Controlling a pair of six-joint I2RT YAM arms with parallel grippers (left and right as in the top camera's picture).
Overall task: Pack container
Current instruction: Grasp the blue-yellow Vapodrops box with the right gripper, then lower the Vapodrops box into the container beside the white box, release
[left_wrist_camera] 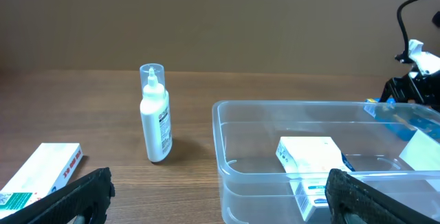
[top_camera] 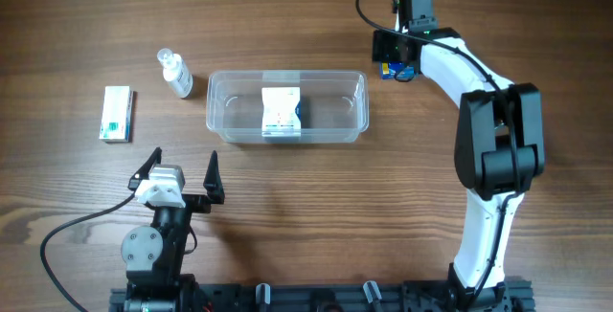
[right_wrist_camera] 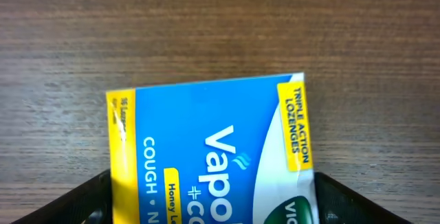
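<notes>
The container (top_camera: 219, 121) is a clear, shallow tub in the middle of the table, with a white box (top_camera: 282, 111) lying in it. It also shows in the left wrist view (left_wrist_camera: 227, 148). My right gripper (top_camera: 396, 66) is at the far right, pointing down over a blue and yellow lozenge packet (right_wrist_camera: 206, 155). Its fingers (right_wrist_camera: 210, 207) stand open on either side of the packet, close against its edges. My left gripper (top_camera: 182, 173) is open and empty, near the front edge, facing the container.
A small white dropper bottle (top_camera: 174, 72) stands left of the container and also shows in the left wrist view (left_wrist_camera: 155, 117). A white and green box (top_camera: 117, 113) lies at the far left.
</notes>
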